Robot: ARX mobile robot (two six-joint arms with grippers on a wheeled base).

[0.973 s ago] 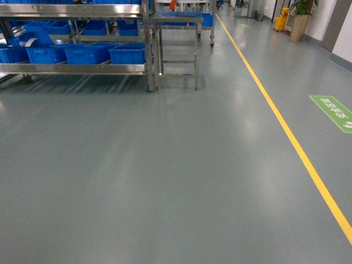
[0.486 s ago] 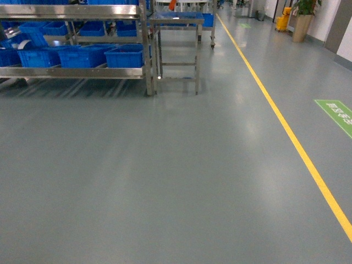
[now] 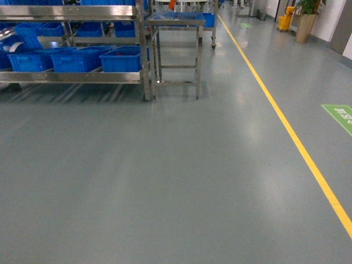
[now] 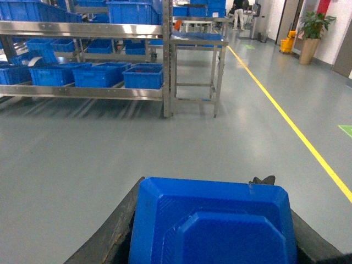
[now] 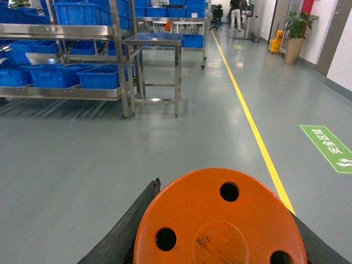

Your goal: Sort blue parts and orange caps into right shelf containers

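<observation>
A blue part (image 4: pixel 212 225) fills the bottom of the left wrist view, with my left gripper (image 4: pixel 203 187) shut on it and a dark finger (image 4: pixel 113 234) showing at each side. In the right wrist view my right gripper (image 5: pixel 225 198) is shut on an orange cap (image 5: pixel 220 220), a disc with round holes. Neither gripper shows in the head view. The steel shelf (image 3: pixel 71 77) stands far ahead on the left across open floor. Its low level carries a row of blue containers (image 3: pixel 124 59), seen also from the wrists (image 4: pixel 143 77) (image 5: pixel 99 77).
A small steel table (image 3: pixel 176 22) stands right beside the shelf's end post. A yellow floor line (image 3: pixel 291 137) runs along the right, with a green floor mark (image 3: pixel 341 115) beyond it. A yellow mop bucket (image 3: pixel 284 21) and a potted plant (image 3: pixel 305 19) stand far back right.
In the head view the shelf, table and green mark have slid lower and grown slightly, so the base has rolled nearer to the shelf.
</observation>
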